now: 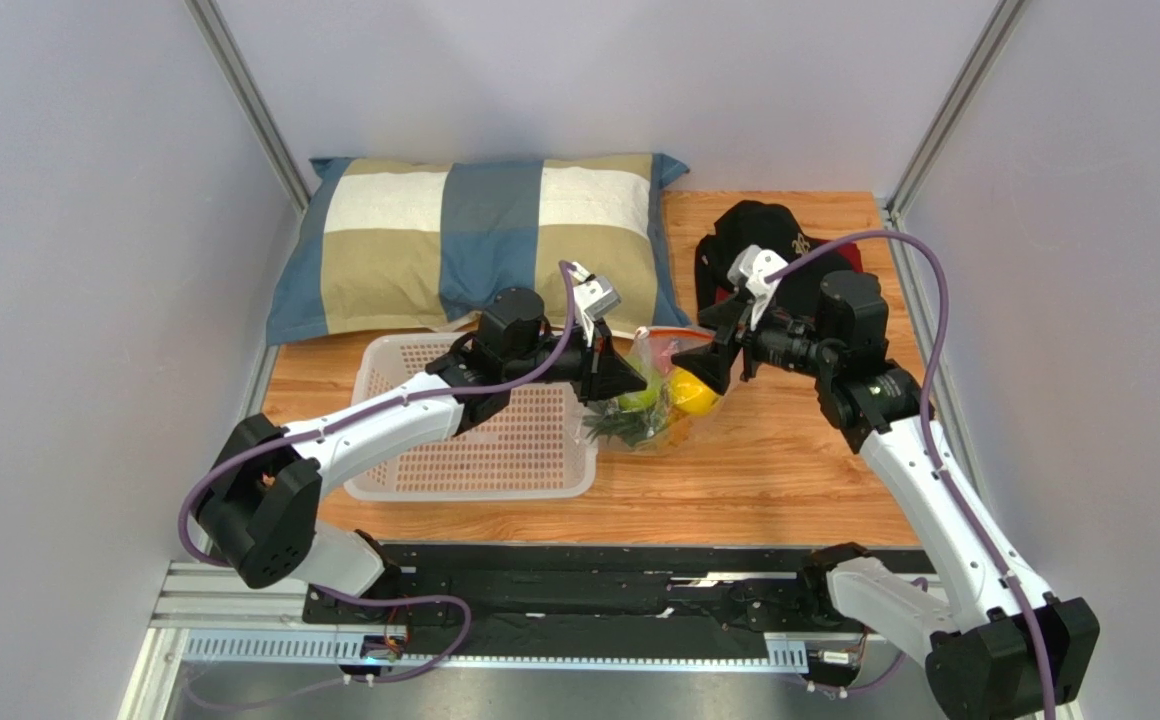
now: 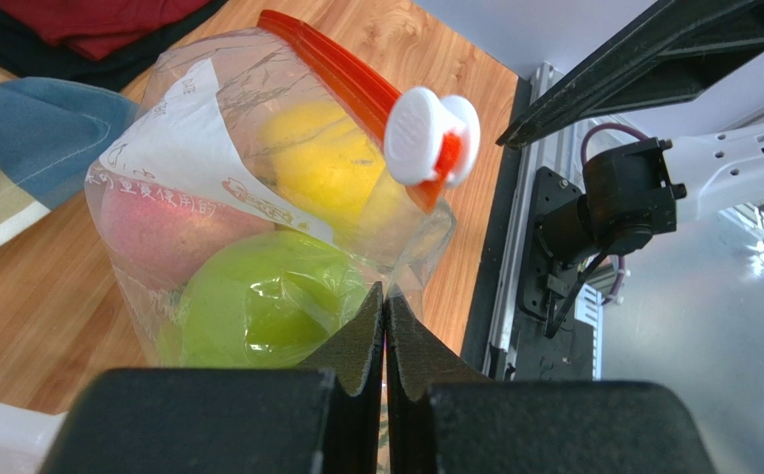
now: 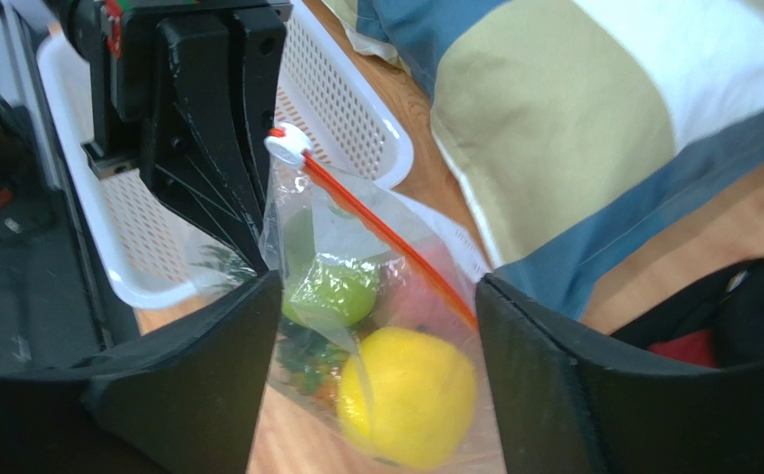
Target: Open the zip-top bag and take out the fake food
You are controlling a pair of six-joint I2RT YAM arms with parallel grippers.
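Zip-top bag (image 1: 658, 393) is held up between the two arms, over the bench (image 1: 782, 480) just right of the white perforated basket (image 1: 451, 450). From where I stand I can't tell whether its bottom touches the wood.

The left gripper (image 2: 386, 301) has its fingers pressed together, and a fold of the bag's clear plastic seems to be pinched between them, below the white slider (image 2: 430, 133). The right gripper (image 3: 376, 291) is spread wide, one finger on each side of the bag and neither clearly touching it.

The red-orange zip strip (image 2: 336, 69) runs along the top, with the slider at the end nearest the left gripper.

The fake food is inside:
- a yellow citrus (image 2: 317, 158) under the strip
- a green apple (image 2: 267, 306) lower down
- a pink-red peach (image 2: 158, 237) behind the label
- dark green leaves (image 3: 307, 365) at the bottom

The white label (image 2: 188, 148) carries small reddish-brown characters along its edge, too fine to read.

A checked blue, tan and cream pillow (image 1: 466, 240) lies at the back of the bench, with a black and red garment beside it.
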